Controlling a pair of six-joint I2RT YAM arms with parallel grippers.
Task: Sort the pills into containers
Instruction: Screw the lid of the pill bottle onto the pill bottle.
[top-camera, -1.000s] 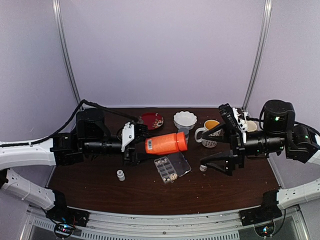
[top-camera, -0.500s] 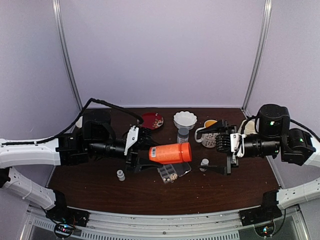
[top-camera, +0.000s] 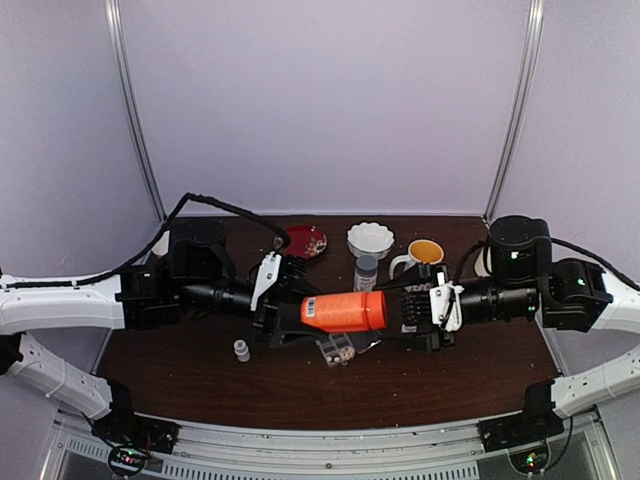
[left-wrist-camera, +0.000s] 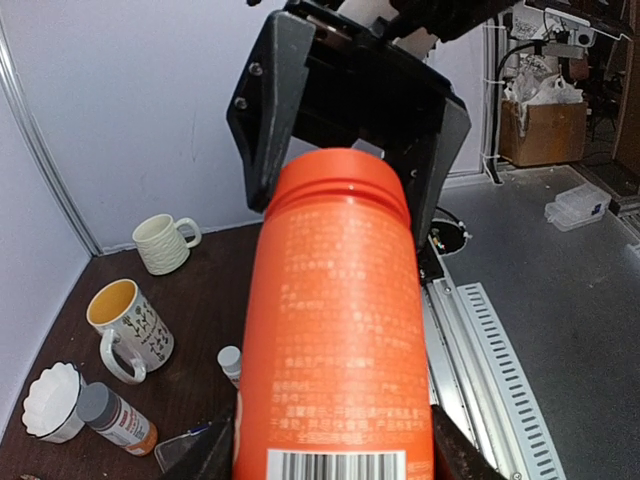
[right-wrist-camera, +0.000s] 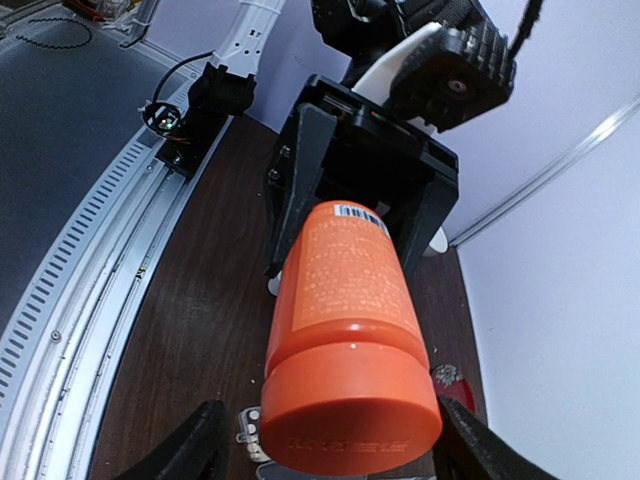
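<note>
An orange-red bottle hangs level above the table, and my left gripper is shut on its base end. In the left wrist view both fingers press the bottle near the barcode. My right gripper straddles the orange cap. A gap shows beside its left finger, and the right finger is at the cap's edge. The clear pill box lies under the bottle, mostly hidden. Pale pills show in more than one cell.
Behind the bottle stand a grey-capped bottle, a patterned mug, a white bowl and a red plate. A small white bottle stands front left. Another small bottle and a cream mug show in the left wrist view.
My right gripper has swung left to the bottle's cap, and its jaws have narrowed round it. My left gripper has carried the bottle slightly right and lower, over the pill box.
</note>
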